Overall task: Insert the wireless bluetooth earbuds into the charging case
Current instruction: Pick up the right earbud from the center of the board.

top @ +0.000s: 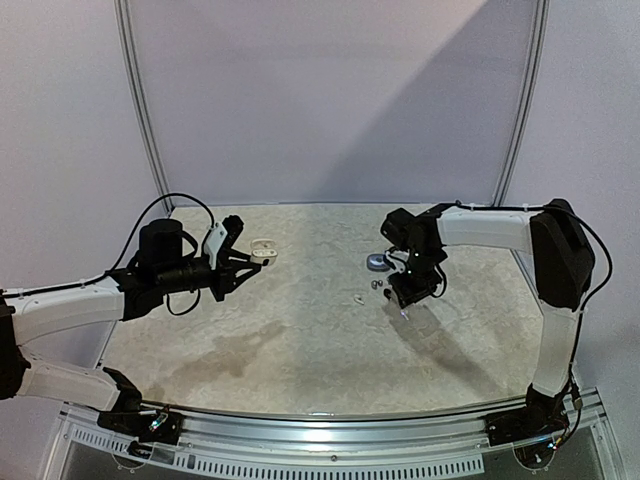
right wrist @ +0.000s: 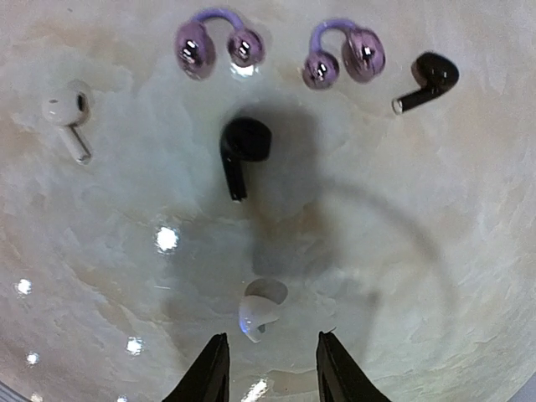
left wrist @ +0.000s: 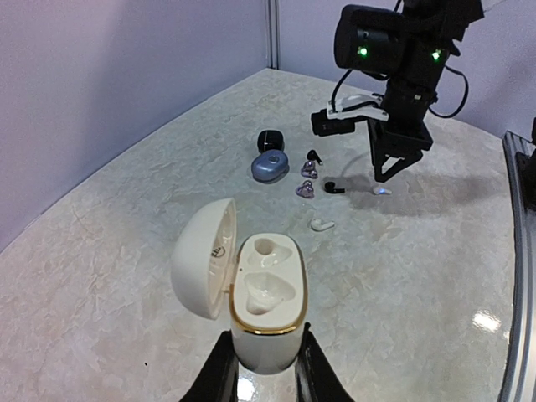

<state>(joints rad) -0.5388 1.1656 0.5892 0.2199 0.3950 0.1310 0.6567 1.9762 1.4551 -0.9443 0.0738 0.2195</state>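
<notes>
Open case (left wrist: 266,301) in left gripper (left wrist: 266,368), left; earbuds (right wrist: 258,311) on table (top: 300,340) right, under right gripper (right wrist: 270,352); shut cases (left wrist: 270,166) behind.

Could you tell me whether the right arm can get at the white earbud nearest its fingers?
Probably yes: the right gripper stands open just above that white earbud, with nothing between them.

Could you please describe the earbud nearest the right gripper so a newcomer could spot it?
Find the right gripper above the pale marbled table. Right beneath it lies a small, stubby white plastic earbud. Like the other white earbud, this one has a stem, pointing toward the front of the table.
</notes>
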